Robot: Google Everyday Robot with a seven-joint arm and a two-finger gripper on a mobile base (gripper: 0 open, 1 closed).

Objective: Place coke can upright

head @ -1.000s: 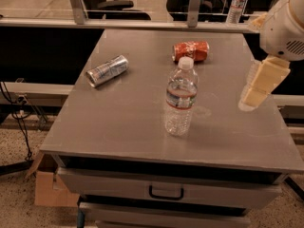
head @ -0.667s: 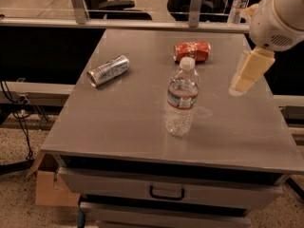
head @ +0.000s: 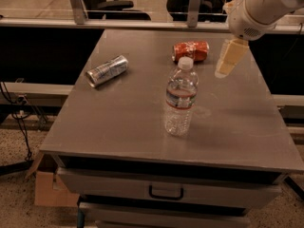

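Gripper (head: pixel 224 68) hovers right of coke can (head: pixel 190 51); water bottle (head: pixel 180 103) nearby.

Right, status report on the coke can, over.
Hand hovering beside coke can, not touching. Can lying on its side. Water bottle upright in front, not blocking.

end effector (head: pixel 230 60) moved left, nearer the coke can (head: pixel 190 51) — now close on its right

On the table (head: pixel 237 127), coke can (head: pixel 191 51) lies behind water bottle (head: pixel 180 99), tool (head: pixel 228 61) right of the can.
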